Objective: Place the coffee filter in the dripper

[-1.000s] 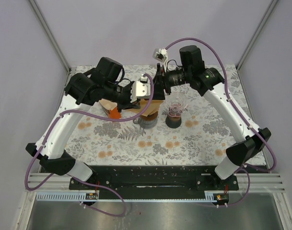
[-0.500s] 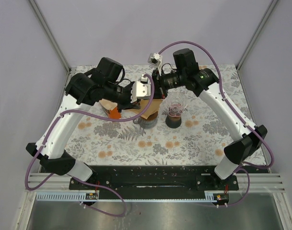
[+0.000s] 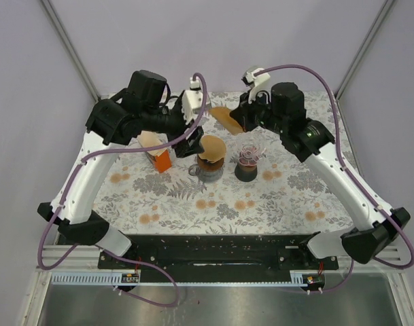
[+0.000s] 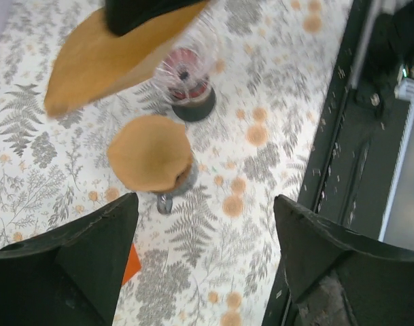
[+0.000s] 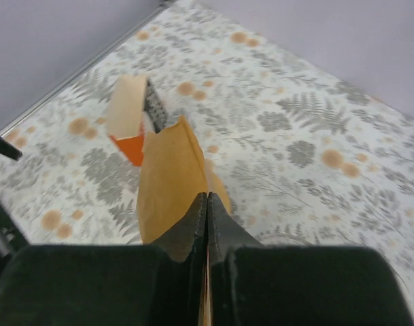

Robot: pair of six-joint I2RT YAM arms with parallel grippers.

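Brown paper, the coffee filter (image 3: 225,121) is off the floral tabletop (image 3: 193,204), pinched at one edge by the right gripper (image 3: 242,119). In the right wrist view the two fingers are pressed together on it, and the filter (image 5: 173,183) fans out beyond them. From above it hangs at about 11 o'clock from the clear dripper (image 3: 248,157), which stands on a black base and holds nothing. At 9 o'clock from the dripper, just beside it, a grey cup (image 3: 208,170) carries a second brown filter (image 3: 211,146). An orange box (image 3: 159,159) stands at 9 o'clock from the cup. The left gripper (image 3: 192,141) hovers between box and cup, fingers spread wide and holding nothing.
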